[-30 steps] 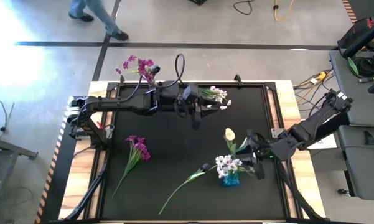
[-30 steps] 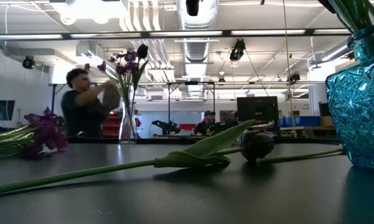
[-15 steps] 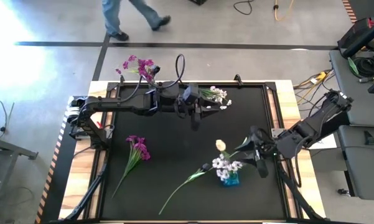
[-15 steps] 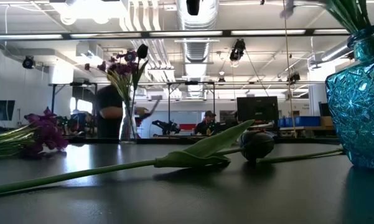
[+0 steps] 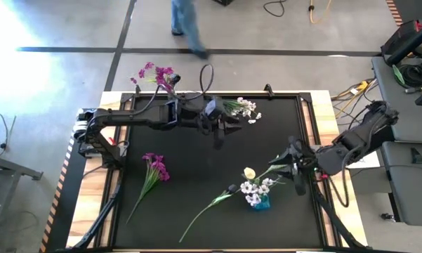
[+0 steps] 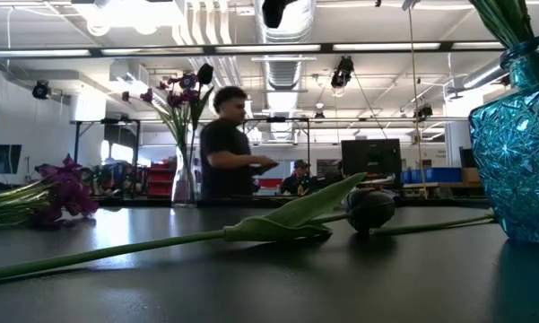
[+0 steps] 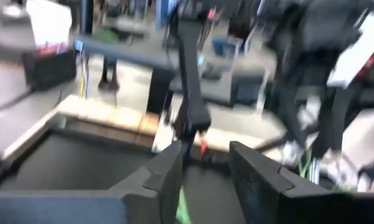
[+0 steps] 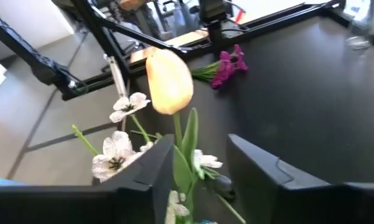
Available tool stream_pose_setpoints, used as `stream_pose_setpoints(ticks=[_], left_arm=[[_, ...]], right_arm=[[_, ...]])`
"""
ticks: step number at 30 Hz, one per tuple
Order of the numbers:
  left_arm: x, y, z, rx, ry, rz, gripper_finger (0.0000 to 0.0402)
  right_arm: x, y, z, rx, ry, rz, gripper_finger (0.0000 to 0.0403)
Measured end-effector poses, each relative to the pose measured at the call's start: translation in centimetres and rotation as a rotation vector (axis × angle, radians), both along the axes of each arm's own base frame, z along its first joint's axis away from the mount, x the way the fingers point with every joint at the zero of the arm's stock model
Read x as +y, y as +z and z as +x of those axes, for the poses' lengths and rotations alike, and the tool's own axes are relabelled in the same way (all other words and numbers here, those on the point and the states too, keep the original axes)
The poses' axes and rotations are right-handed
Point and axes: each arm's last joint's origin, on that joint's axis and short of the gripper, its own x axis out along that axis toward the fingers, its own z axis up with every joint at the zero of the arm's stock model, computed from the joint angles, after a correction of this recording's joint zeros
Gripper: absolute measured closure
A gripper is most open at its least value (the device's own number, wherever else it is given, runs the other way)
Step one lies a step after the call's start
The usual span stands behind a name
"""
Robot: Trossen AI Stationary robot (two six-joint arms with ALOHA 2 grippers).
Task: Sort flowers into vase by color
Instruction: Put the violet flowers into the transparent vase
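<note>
The blue vase (image 5: 260, 202) is the landmark: cut glass with a faceted, diamond-patterned wall, standing on the matte black table (image 5: 196, 169) and already holding small white blossom clusters (image 5: 254, 187) on thin green stems.

The right gripper (image 5: 292, 166) hangs just beside and above the vase, on the side toward the table's right edge. Its dark, blocky fingers (image 8: 155, 165) are parted and empty, facing a cream tulip (image 5: 249, 173), a smooth, egg-shaped bud with a long pointed leaf. The bud stands ahead of the fingertips, directly over the white clusters in the vase, while the stem runs down into the vase.

Just beside the vase, toward the table's left edge, lies a dark bud (image 5: 231, 188), round and glossy, on a long stem with a broad folded leaf. Farther that way, well apart from the vase, a magenta spray (image 5: 155, 166) of ruffled petals lies flat.

The left gripper (image 5: 220, 125) is near the table's far edge, well apart from the vase, fingers parted and empty; a white spray (image 5: 244, 107) lies on the table beyond it. A clear slender vase of magenta flowers (image 5: 158, 76) stands at the far edge, beyond the left arm.

A person (image 6: 227, 144) stands in the room behind the table.
</note>
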Motion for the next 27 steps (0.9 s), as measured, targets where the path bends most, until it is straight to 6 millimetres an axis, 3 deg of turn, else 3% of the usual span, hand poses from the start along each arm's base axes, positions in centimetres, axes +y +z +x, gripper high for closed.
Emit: stream_pose_setpoints(ticks=[8, 14, 19, 27], left_arm=[[-1.0, -1.5, -2.5, 0.317, 0.004, -0.019, 0.0387], [-4.2, -2.4, -5.7, 0.588, 0.040, -0.083, 0.0399], [-7.7, -4.4, -8.8, 0.733, 0.068, -0.254, 0.0401], [-12.6, -7.3, -16.3, 0.852, 0.165, -0.595, 0.0401]], right_arm=[[-1.3, 3.3, -1.4, 0.036, -0.007, -0.133, 0.0386], [-1.9, 4.3, -1.9, 0.010, 0.002, -0.154, 0.0390], [-2.5, 4.4, -2.3, 0.011, -0.006, -0.167, 0.0390], [-2.9, 4.6, -2.9, 0.004, 0.002, -0.183, 0.0390]])
